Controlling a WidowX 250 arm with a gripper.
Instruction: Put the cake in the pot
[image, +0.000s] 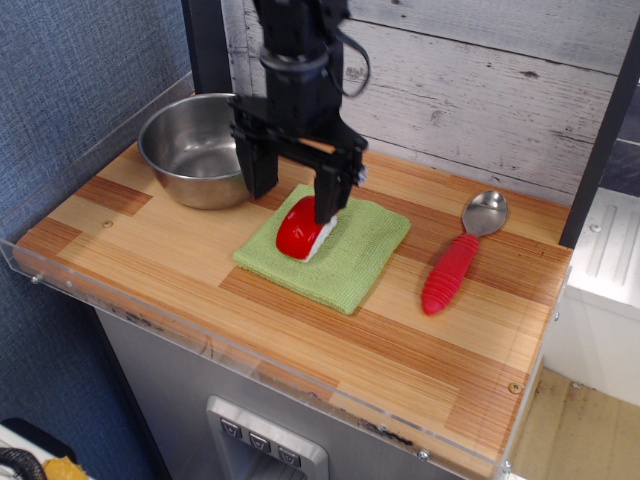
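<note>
Glossy red, white-sided cake lies on green cloth.

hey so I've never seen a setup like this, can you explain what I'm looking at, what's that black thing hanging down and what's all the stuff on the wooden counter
The black thing is a robot arm, and its end is a gripper: two fingers that pinch objects. There is a single view, taken from above and in front of the counter.

On the wood lie a shiny steel pot at the back left, a green cloth in the middle with a small red and white toy cake on it, and a red-handled metal spoon to the right.

The gripper is open and holds nothing. Its fingers hang just above the cake, one on each side, as if about to come down and pinch it. The pot looks empty.
</note>
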